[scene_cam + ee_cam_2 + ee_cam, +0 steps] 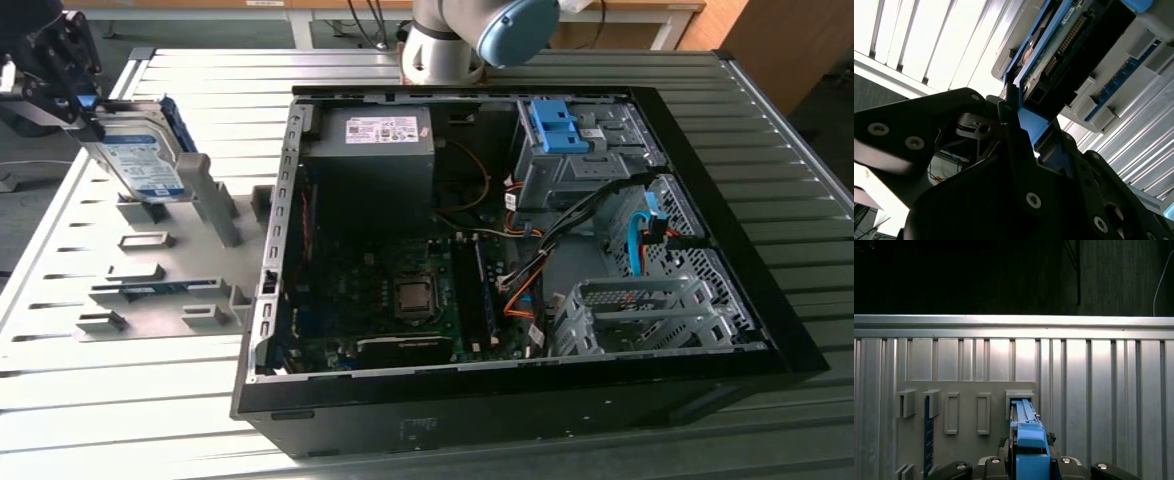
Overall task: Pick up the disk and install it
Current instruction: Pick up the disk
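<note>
Over the grey holder plate (158, 292) by the worktop (747, 120) edge at the exterior view's left, the hand (83, 108) is clamped on the top of the disk (139, 158). The disk stands on edge with its lower end at a slot, and I cannot tell whether it is clear of that slot. It looks rigid and dense yet sensitive to knocks, so the blue bracket (1029, 122) along its edges seems the place to grip, not the bare circuit board (1054, 55).
</note>
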You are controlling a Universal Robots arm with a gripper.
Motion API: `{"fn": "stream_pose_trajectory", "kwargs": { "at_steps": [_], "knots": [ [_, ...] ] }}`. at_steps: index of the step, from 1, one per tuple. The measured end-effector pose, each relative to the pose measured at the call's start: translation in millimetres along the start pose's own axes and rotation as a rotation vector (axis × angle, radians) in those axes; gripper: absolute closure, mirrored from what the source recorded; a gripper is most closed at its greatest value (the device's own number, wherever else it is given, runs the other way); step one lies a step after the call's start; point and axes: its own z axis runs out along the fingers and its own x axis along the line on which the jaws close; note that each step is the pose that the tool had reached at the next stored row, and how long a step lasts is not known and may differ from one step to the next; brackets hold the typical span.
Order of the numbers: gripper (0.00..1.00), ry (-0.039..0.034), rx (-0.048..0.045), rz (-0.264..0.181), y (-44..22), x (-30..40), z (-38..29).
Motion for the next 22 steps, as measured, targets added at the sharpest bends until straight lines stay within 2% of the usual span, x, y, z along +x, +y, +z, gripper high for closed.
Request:
{"fn": "stream_pose_trajectory", "kwargs": {
  "at_steps": [10, 22],
  "knots": [
    [0.64, 0.0002, -0.0004, 0.000, 0.1, 0.0, -1.1],
    [0.64, 0.0002, -0.0002, 0.000, 0.3, -0.4, -14.3]
  ]
}}
